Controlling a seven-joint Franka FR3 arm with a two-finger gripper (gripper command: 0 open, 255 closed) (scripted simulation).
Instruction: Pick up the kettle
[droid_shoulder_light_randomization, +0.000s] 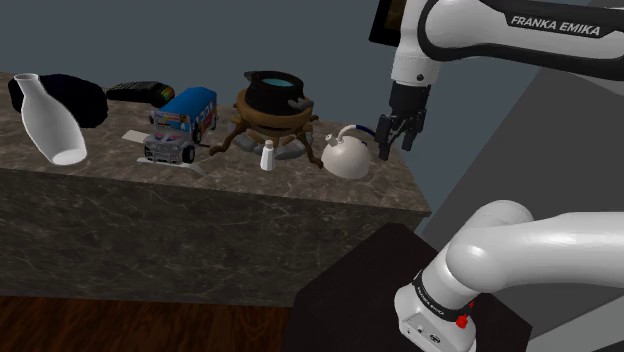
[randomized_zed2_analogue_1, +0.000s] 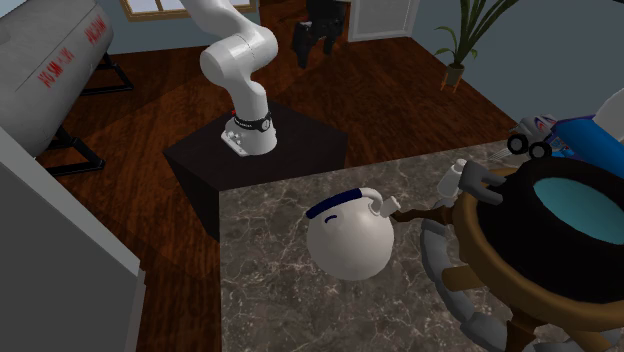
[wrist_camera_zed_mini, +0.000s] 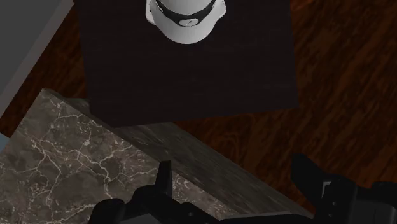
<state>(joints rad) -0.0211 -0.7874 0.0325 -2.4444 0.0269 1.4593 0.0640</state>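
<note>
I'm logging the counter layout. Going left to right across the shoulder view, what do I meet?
White vase → toy bus → dark pot on its brown stand → white kettle → pincer, open.

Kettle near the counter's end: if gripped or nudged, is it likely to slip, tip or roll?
The kettle is smooth, white and nearly round, so a grip on its sides would probably slip. Its thin dark arched handle looks the surer hold, though the body may swing beneath. Nudged, it might rock on its rounded underside.
</note>
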